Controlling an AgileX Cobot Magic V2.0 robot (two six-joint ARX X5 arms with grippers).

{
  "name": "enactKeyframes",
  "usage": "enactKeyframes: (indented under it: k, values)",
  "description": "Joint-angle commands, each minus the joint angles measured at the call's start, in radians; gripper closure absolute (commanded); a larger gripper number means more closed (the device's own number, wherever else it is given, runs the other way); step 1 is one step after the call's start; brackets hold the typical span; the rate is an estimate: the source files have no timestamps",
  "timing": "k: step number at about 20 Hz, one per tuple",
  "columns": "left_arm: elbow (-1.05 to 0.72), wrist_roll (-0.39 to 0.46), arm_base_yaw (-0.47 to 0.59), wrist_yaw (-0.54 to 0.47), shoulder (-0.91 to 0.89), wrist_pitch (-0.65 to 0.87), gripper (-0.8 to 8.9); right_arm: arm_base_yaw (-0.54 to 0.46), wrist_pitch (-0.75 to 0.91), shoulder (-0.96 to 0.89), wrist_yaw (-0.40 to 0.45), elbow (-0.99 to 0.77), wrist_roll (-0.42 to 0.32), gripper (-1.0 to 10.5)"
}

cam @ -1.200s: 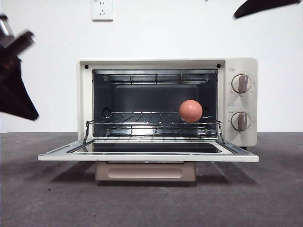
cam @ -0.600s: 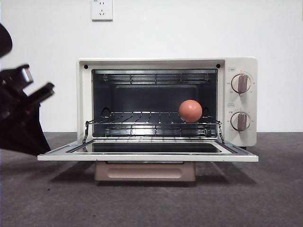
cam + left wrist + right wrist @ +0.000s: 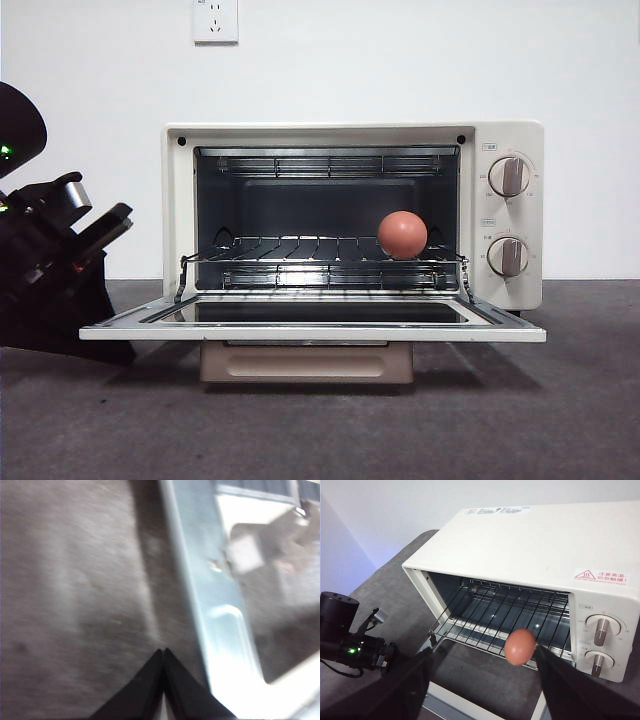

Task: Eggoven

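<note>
Egg [image 3: 402,234] sits on the wire rack [image 3: 320,252] inside the oven [image 3: 354,215], at the right of the opening in the front view, close to the side with the two knobs [image 3: 509,216]. The door [image 3: 312,321] lies dropped flat, its tan handle [image 3: 306,362] hanging beneath the front edge at lower centre. What remains, I'd judge, is shutting that door.

At the left edge of the front view the left pincer [image 3: 163,652] hangs low over the grey bench [image 3: 320,430], clenched with nothing between its tips, just beside the door's left corner. The right pincer [image 3: 482,680] waits high above the oven, released and holding nothing.

To do this well, the left arm should come under the door's edge or handle and lift in a smooth arc. A jolt could set the egg rolling along the rack, so a gentle close matters, as does pressing until the door seats fully.
</note>
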Motion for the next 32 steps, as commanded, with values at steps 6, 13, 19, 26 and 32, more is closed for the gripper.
enactKeyframes:
  k: [6,13,19,26,32]
  values:
    - [0.006,-0.011,-0.006,0.159,0.019,0.026,8.07,0.009,0.003,0.006,0.008,0.014,-0.011,6.1]
    - [0.016,-0.096,0.009,0.263,0.014,0.104,8.07,0.009,-0.004,0.006,0.013,0.014,-0.011,6.1]
    - [0.023,-0.164,0.028,0.281,-0.030,0.173,8.07,0.009,-0.010,0.006,0.027,0.014,-0.011,6.1]
    - [0.059,-0.225,0.056,0.273,-0.080,0.267,8.07,0.009,-0.010,0.006,0.027,0.014,-0.011,6.1]
    - [0.106,-0.249,0.067,0.193,-0.084,0.292,8.07,0.009,-0.017,0.005,0.026,0.014,-0.011,6.1]
